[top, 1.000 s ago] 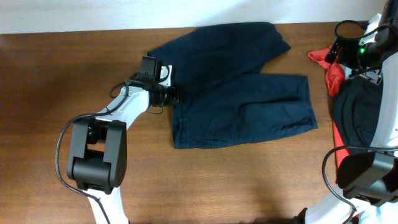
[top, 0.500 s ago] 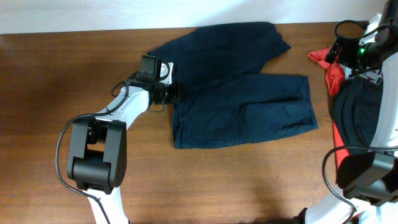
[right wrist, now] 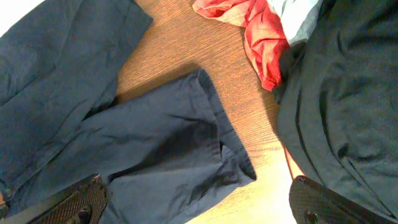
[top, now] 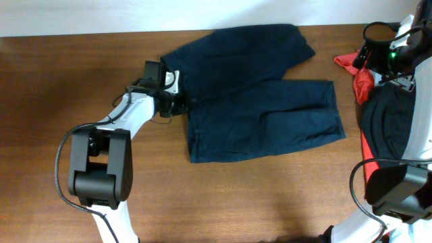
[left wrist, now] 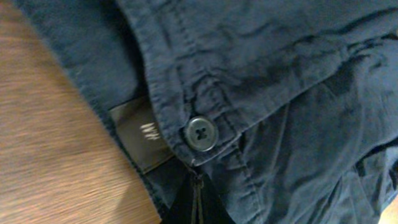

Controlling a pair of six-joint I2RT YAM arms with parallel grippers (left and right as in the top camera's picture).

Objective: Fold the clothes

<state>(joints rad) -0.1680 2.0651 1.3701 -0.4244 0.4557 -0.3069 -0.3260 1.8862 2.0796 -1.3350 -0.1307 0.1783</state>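
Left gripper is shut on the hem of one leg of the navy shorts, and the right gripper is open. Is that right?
Not quite. The left gripper is shut on the waistband of the shorts, close to the button and the label, not on a leg hem; the left wrist view shows this. The right gripper is indeed open.

We see the shorts (top: 256,101) dk navy, plain all over. Their button (left wrist: 200,133) is slate blue-grey, and the label (left wrist: 140,134) blackish w/ pale lettering. Table (top: 54,88) is mid-brown w/ wood-grain streaks. Red garment (right wrist: 261,31) is bright and plain; black garment (right wrist: 348,93) is plain too.
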